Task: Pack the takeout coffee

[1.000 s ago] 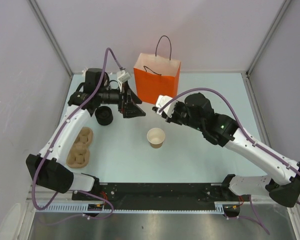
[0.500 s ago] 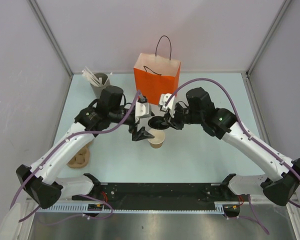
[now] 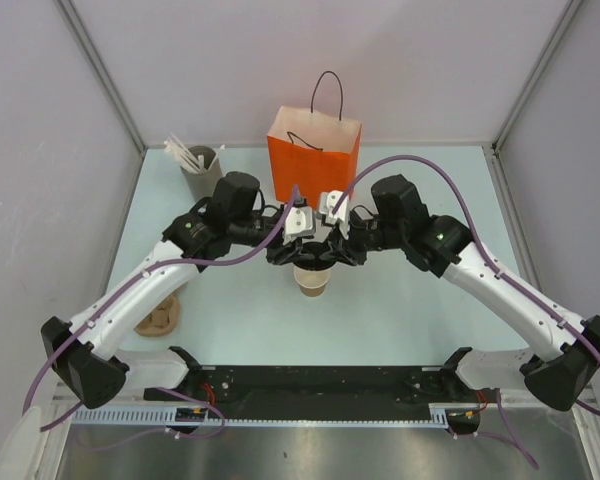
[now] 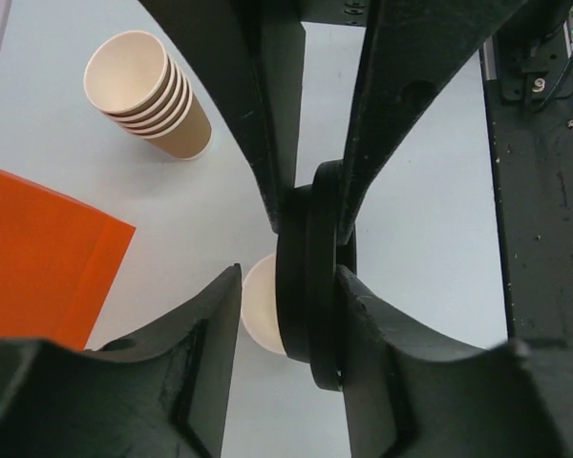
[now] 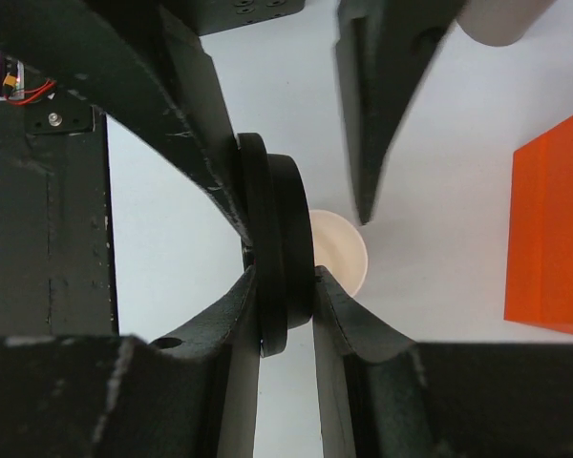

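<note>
The tan paper cup [image 3: 312,281] of the takeout coffee stands upright at mid-table, its pale mouth [image 4: 259,307] uncovered. Just above it the black lid [image 4: 310,286] hangs on edge, with my right gripper [image 5: 285,281] shut on it. My left gripper [image 4: 288,286] reaches in from the opposite side and straddles the same lid. One left finger [image 4: 411,372] touches the lid's face. The other left finger [image 4: 186,372] stands apart from it with a gap. From above, both grippers [image 3: 313,252] meet over the cup and hide its rim.
An orange paper bag [image 3: 313,155] stands open just behind the grippers. A grey holder with white sticks [image 3: 200,166] is at the back left. A stack of lidless tan cups [image 4: 148,95] stands upright. A brown cup carrier [image 3: 162,316] peeks out under the left arm.
The right gripper carried the lid over the cup. The left arm shifted a little towards the centre, and its jaws narrowed around the lid.
</note>
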Robot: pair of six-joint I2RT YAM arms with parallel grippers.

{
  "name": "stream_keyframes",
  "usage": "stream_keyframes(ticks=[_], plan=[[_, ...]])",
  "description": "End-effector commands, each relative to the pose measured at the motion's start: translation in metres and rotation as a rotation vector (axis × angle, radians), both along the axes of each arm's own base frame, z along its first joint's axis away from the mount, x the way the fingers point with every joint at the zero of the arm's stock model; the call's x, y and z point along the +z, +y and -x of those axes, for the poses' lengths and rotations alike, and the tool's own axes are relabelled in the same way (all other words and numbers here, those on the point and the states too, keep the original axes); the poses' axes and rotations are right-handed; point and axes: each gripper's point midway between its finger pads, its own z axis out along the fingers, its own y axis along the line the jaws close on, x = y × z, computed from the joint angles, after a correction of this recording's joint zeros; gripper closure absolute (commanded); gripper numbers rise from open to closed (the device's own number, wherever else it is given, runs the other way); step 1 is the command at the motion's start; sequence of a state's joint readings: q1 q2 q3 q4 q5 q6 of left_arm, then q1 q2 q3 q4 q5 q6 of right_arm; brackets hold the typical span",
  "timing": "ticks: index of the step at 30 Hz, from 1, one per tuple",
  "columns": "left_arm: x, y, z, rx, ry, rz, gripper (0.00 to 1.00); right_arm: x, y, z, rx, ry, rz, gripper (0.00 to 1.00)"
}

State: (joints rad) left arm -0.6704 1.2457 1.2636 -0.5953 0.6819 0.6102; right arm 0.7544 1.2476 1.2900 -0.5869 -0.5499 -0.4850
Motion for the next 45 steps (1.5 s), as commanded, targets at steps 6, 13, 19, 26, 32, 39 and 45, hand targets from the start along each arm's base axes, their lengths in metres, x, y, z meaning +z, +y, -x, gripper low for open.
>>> stream_keyframes(ticks=[6, 13, 19, 26, 32, 39, 45], plan=[[0.012, -0.006, -0.007, 0.013, -0.038, 0.030, 0.70, 0.012, 0.003, -0.003, -0.012, -0.019, -0.022, 0.73], [0.006, -0.006, -0.011, 0.047, -0.003, 0.015, 0.73, 0.028, -0.008, -0.012, -0.075, -0.121, -0.022, 0.39], [0.001, -0.003, -0.020, 0.077, 0.153, 0.025, 0.72, 0.052, -0.037, -0.022, -0.180, -0.348, 0.044, 0.12], [0.011, 0.010, -0.042, 0.102, 0.511, 0.140, 0.72, 0.046, -0.064, -0.016, -0.173, -0.527, 0.234, 0.05], [0.011, 0.015, -0.057, 0.110, 0.699, 0.199, 0.71, 0.020, -0.055, -0.015, -0.120, -0.602, 0.320, 0.10], [0.002, 0.010, -0.059, 0.090, 0.796, 0.201, 0.71, -0.022, -0.027, -0.027, -0.100, -0.710, 0.447, 0.17], [-0.007, 0.008, -0.062, 0.094, 0.826, 0.188, 0.71, -0.029, -0.003, -0.030, -0.094, -0.794, 0.500, 0.21]])
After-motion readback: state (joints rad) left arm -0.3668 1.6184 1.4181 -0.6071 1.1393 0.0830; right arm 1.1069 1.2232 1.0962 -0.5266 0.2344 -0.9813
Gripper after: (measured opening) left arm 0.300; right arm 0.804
